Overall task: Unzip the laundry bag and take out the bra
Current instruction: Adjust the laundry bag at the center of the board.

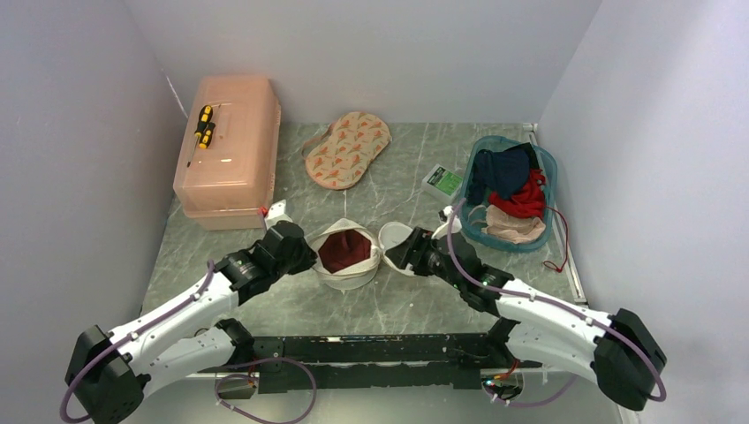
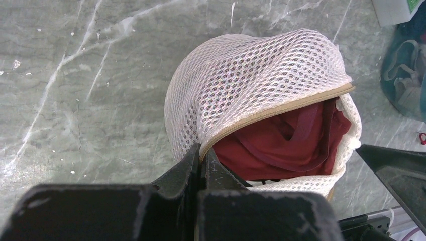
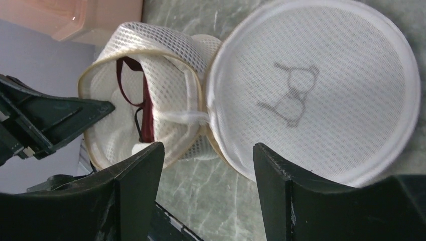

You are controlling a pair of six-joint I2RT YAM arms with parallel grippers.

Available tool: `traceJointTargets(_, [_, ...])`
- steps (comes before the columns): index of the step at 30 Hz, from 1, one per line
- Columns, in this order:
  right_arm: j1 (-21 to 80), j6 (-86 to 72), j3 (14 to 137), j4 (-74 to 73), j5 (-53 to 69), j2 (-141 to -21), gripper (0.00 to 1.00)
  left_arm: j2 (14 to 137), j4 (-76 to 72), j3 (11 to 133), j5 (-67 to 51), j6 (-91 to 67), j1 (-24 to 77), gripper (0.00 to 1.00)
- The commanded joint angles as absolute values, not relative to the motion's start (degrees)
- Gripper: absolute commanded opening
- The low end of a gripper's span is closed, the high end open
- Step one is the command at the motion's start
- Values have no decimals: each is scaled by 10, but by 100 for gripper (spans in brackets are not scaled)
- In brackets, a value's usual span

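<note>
The white mesh laundry bag (image 1: 358,272) lies unzipped at the table's middle, its round lid (image 1: 395,236) folded open to the right. The dark maroon bra (image 1: 344,250) sits inside the open mouth. My left gripper (image 1: 305,252) is shut on the bag's cream rim (image 2: 261,116) at its left side; the bra (image 2: 286,140) shows just past the fingers. My right gripper (image 1: 408,256) is open and empty beside the lid (image 3: 321,90), which shows a bra icon (image 3: 291,100). In the right wrist view a maroon strap (image 3: 146,108) shows inside the bag (image 3: 166,40).
A pink plastic box (image 1: 231,159) with a yellow screwdriver (image 1: 204,125) stands back left. A beige two-cup piece with orange marks (image 1: 347,148) lies at the back. A teal basket (image 1: 548,168) of clothes and a small green box (image 1: 444,181) are at the right.
</note>
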State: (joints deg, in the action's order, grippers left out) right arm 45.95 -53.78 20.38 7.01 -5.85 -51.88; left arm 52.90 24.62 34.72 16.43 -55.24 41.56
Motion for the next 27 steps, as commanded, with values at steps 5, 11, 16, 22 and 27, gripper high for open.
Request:
traceJointTargets(5, [459, -463, 298, 153, -5, -648, 67, 512, 256, 356, 176, -558, 414, 3])
traceJointTargets(11, [458, -445, 321, 168, 32, -699, 63, 518, 253, 359, 173, -558, 415, 3])
traceJointTargets(16, [458, -429, 324, 158, 15, -701, 37, 520, 246, 358, 171, -557, 415, 3])
traceJointTargets(22, [461, -368, 355, 86, -38, -649, 0, 525, 247, 377, 171, -542, 415, 3])
traceJointTargets(27, [475, -254, 456, -43, -108, -589, 0, 538, 238, 454, 173, -481, 414, 3])
